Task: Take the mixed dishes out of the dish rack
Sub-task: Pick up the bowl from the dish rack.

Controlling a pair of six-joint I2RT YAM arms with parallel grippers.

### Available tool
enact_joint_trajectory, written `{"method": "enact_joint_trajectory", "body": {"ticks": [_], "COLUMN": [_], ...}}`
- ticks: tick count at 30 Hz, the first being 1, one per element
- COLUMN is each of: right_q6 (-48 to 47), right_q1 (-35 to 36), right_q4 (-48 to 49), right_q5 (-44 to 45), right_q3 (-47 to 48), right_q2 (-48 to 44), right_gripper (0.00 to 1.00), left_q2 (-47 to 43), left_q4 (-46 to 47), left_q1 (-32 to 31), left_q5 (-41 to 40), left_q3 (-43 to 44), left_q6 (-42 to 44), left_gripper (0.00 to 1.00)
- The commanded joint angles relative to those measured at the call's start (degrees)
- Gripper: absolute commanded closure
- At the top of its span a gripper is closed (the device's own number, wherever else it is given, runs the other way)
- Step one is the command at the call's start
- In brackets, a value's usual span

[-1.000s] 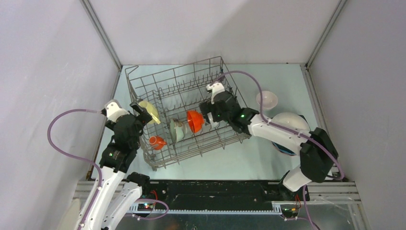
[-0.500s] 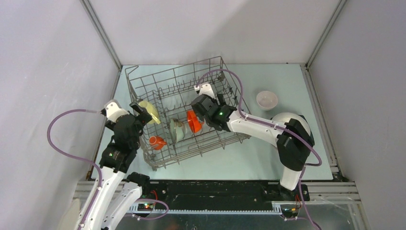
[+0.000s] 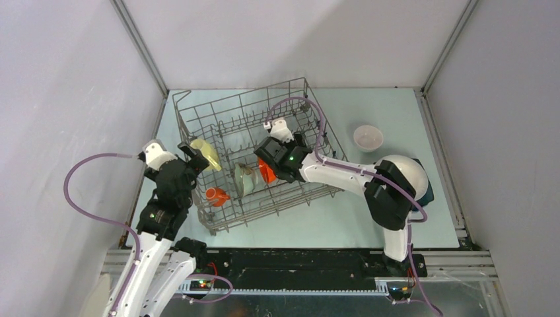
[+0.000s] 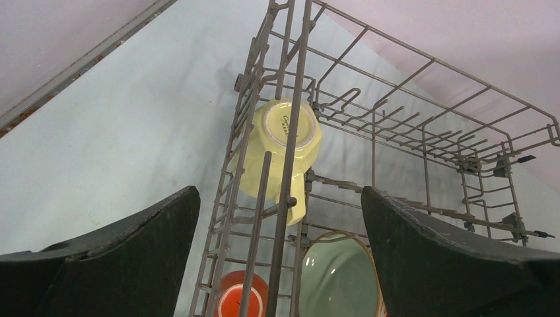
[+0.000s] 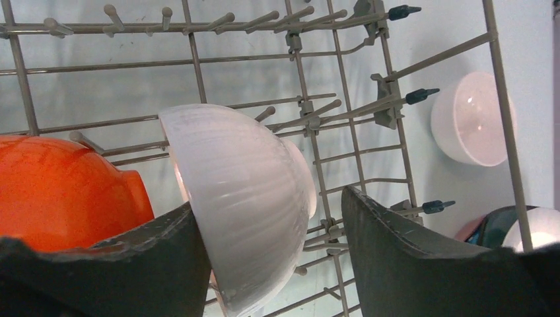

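The rack [image 3: 218, 119] sits askew on the left half of the table [image 3: 330, 218]. It holds a yellow cup [image 4: 280, 148], an orange mug [image 3: 214, 195], a green bowl [image 3: 243, 179], an orange bowl [image 5: 59, 191] and a white bowl [image 5: 244, 198]. The right claw [image 5: 267, 205] straddles the white bowl, partly open, one finger against it, the other just clear. The left claw [image 4: 279, 191] gapes wide, empty, facing the cup.

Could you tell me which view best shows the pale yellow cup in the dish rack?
The left wrist view: the pale yellow cup is large and central, base toward the camera, behind bars of the grey wire dish rack. The top external view shows it small, at the rack's left wall. The right wrist view misses it.
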Motion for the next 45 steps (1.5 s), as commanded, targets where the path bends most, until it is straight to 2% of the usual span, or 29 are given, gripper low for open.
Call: {"method": "enact_joint_trajectory", "body": {"ticks": [1,10,18,25,31,34,35,36,37,39,42,43,44,45], "right_q6": [1.6,0.1,-1.4,-5.1,-11.3,-20.3,-26.7,-30.4,-38.8,-49.9,-63.9,-72.4,-77.1,-88.1], "right_q1": [0.1,0.4,1.4,1.5,1.5,1.5,1.5,1.6,1.6,1.8,2.4,2.7,2.8,3.0], "right_q4": [-1.3,-1.5,-3.0,-2.7,1.9,12.3,15.6,24.2,29.2,48.4,64.5,73.7,79.6,92.8], "right_q5": [8.9,11.1,18.1,23.6,28.1,28.8,28.9,29.1,29.3,29.6,29.4,29.1,29.0,28.2], "right_q3": [3.6,6.6,8.7,8.1,6.4,3.7,1.5,-0.5,-2.6,-5.5,-7.4,-7.8,-8.0,-8.1], "right_q2": [1.9,6.7,8.5,7.4,5.0,3.1,1.9,0.9,0.3,-0.7,-0.1,0.5,2.0,3.0], "right_gripper": [0.37,0.76,1.0,1.0,1.0,1.0,1.0,1.0,1.0,1.0,1.0,1.0,1.0,1.0], "left_q2": [0.3,0.6,1.1,1.2,1.6,1.8,2.0,2.1,2.5,3.6,4.8,5.5,5.9,6.6], "left_q4": [1.1,1.5,2.0,1.7,1.7,1.6,1.6,1.5,0.9,-0.7,-1.9,-2.0,-2.2,-2.3], "left_q1": [0.2,0.2,0.2,0.2,0.2,0.2,0.2,0.2,0.2,0.2,0.2,0.2,0.2,0.1], "left_q5": [-1.2,-1.3,-1.1,-1.1,-1.2,-1.5,-1.9,-2.2,-3.1,-4.4,-5.2,-5.3,-5.3,-5.4], "left_q3": [-0.1,-0.3,-0.5,-0.3,-0.3,-0.2,-0.3,-0.2,-0.1,0.8,1.7,1.7,2.0,2.2], "left_q6": [-0.9,-0.9,-0.9,-0.9,-0.9,-0.8,-0.9,-1.0,-1.2,-2.0,-2.5,-2.5,-2.5,-2.6], "left_gripper": [0.0,0.0,0.0,0.0,0.0,0.0,0.0,0.0,0.0,0.0,0.0,0.0,0.0,0.0]}}
